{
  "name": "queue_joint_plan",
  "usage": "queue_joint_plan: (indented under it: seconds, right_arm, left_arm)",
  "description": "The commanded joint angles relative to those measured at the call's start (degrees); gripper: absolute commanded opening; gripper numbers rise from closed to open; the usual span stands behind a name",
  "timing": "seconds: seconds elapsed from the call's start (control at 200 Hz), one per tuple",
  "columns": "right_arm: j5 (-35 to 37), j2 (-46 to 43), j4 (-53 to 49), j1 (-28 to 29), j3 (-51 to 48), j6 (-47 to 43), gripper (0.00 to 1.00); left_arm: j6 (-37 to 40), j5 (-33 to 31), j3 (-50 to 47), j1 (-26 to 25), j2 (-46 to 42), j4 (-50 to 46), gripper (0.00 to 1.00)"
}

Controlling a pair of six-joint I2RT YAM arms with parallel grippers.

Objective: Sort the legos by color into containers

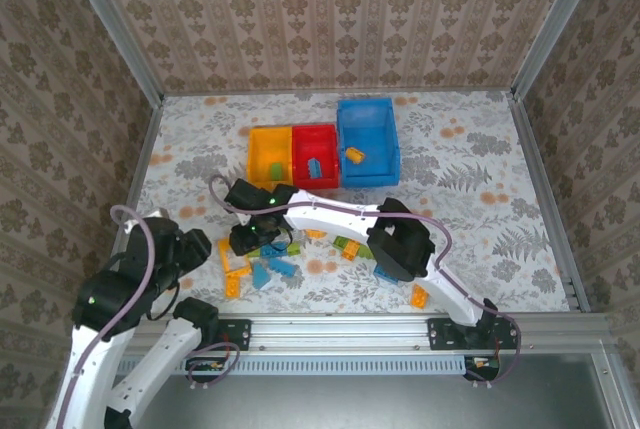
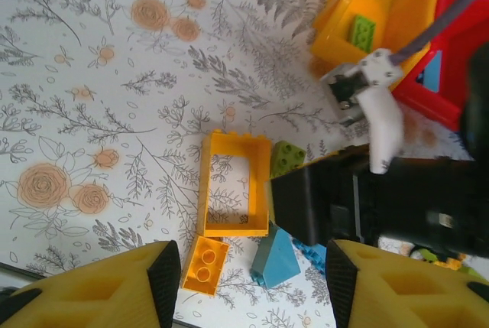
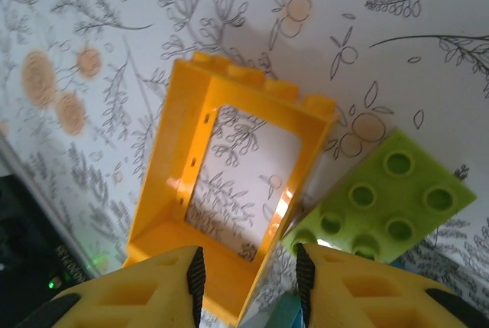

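The table (image 1: pixel 480 179) is white with grey leaves and orange flowers. The walls (image 1: pixel 330 9) have brown flowery stripes. There is a yellow bin (image 1: pixel 270 131), a red bin (image 1: pixel 315 129) and a blue bin (image 1: pixel 368 104). The frame brick (image 3: pixel 177 161) is orange-yellow and the studded brick (image 3: pixel 382 198) is light green.

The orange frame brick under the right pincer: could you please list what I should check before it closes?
1. Right pincer open: ok.
2. Orange frame's near end in the pincer's gap: ok.
3. Light green brick apart from the frame: not ok, it seems to touch one rail.
4. Left pincer out of the way: cannot tell; it is open and close by.
5. Yellow-orange bin has room: ok, though a green piece lies in it.
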Motion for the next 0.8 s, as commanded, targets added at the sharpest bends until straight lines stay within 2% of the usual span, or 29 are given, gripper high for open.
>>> queue_joint_plan:
  seconds: [0.0, 0.17, 0.51, 0.795]
  right_arm:
    - [4.2, 3.4, -6.2, 0.4, 5.7, 2.6, 0.37]
    - [5.4, 8.5, -11.2, 0.5, 13.1, 2.9, 0.33]
    - [6.2, 13.5, -14.0, 0.5, 20.5, 3.7, 0.26]
    - [7.6, 18.8, -18.1, 0.6, 31.5, 5.1, 0.16]
  left_arm:
    - [2.0, -0.7, 1.2, 0.3, -0.5, -3.8, 0.56]
    - [2.0, -0.7, 1.3, 0.4, -2.4, -4.4, 0.56]
    - [2.8, -0.1, 1.9, 0.4, -3.1, -5.0, 0.57]
    - [3.5, -0.3, 2.5, 0.4, -3.7, -6.0, 0.57]
